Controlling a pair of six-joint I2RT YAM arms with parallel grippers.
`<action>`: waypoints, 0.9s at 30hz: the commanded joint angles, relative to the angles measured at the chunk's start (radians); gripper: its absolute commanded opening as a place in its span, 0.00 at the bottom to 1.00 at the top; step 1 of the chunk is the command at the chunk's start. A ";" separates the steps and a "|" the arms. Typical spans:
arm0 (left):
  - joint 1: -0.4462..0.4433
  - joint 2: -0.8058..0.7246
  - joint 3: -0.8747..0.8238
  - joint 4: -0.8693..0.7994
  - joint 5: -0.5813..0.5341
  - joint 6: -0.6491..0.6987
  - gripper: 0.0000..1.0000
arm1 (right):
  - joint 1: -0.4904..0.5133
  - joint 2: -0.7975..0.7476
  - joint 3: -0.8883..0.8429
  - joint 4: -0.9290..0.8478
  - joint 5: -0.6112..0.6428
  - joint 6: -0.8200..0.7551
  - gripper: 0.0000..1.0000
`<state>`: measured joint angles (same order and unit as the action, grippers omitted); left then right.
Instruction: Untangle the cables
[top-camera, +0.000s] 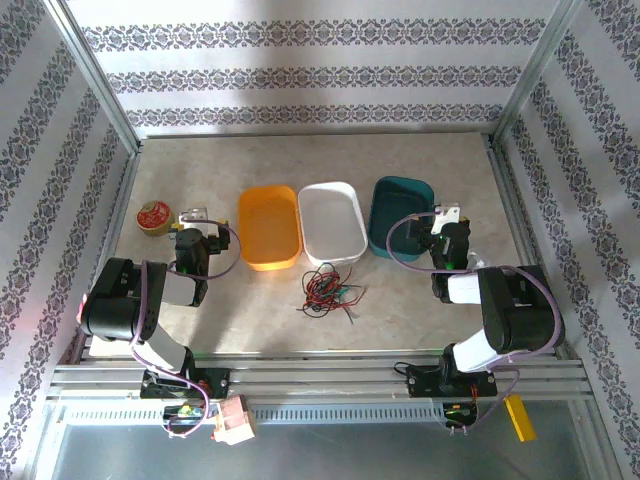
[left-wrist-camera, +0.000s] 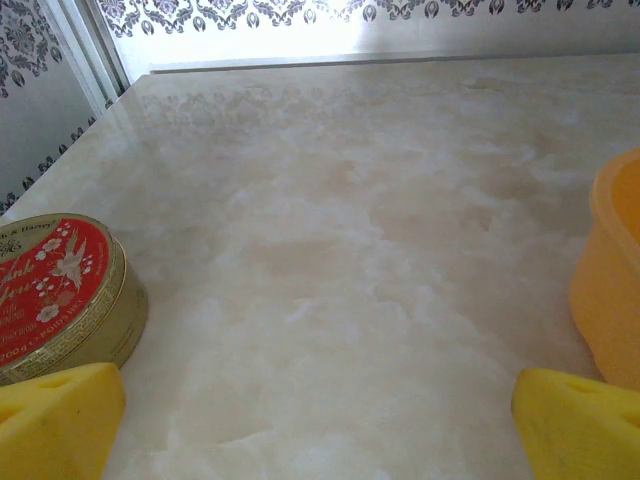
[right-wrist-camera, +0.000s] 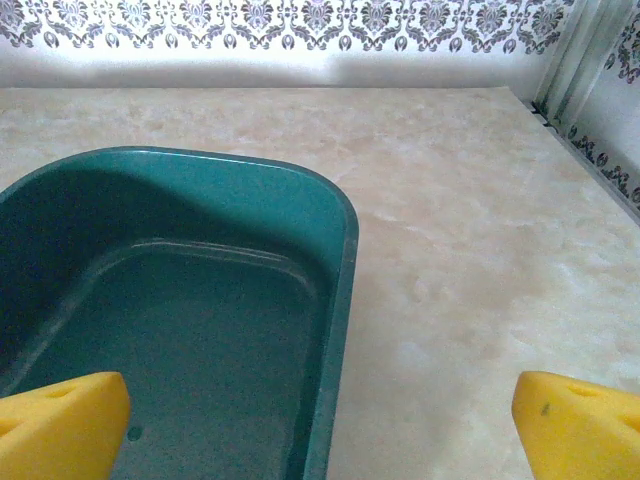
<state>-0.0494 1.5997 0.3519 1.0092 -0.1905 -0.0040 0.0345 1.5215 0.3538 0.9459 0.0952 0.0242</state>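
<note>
The cables (top-camera: 327, 291), thin red, black and green wires in one tangled heap, lie on the table in front of the white tray, between the two arms. My left gripper (top-camera: 193, 218) sits left of the orange tray, its yellow fingertips (left-wrist-camera: 55, 420) wide apart with nothing between them. Over the near right corner of the teal tray, my right gripper (top-camera: 447, 217) is open too, one yellow fingertip (right-wrist-camera: 580, 420) over bare table and the other over the tray's inside.
Three trays stand in a row behind the cables: orange (top-camera: 268, 226), white (top-camera: 333, 222) and teal (top-camera: 401, 216), all without contents. A round red-lidded tin (top-camera: 154, 216) sits far left, just beside my left gripper. The teal tray's rim (right-wrist-camera: 340, 300) runs under my right gripper.
</note>
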 joint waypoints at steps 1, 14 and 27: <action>0.014 -0.002 0.016 -0.010 0.010 -0.014 0.99 | -0.012 0.006 0.020 0.004 -0.026 0.010 0.98; 0.014 -0.002 0.013 -0.004 0.020 -0.009 0.99 | -0.013 0.006 0.020 0.002 -0.030 0.011 0.98; 0.011 -0.003 0.007 0.009 0.037 -0.001 0.99 | -0.013 0.006 0.019 0.004 -0.029 0.010 0.98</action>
<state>-0.0494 1.5997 0.3523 1.0092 -0.1642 -0.0036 0.0341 1.5215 0.3546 0.9451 0.0841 0.0242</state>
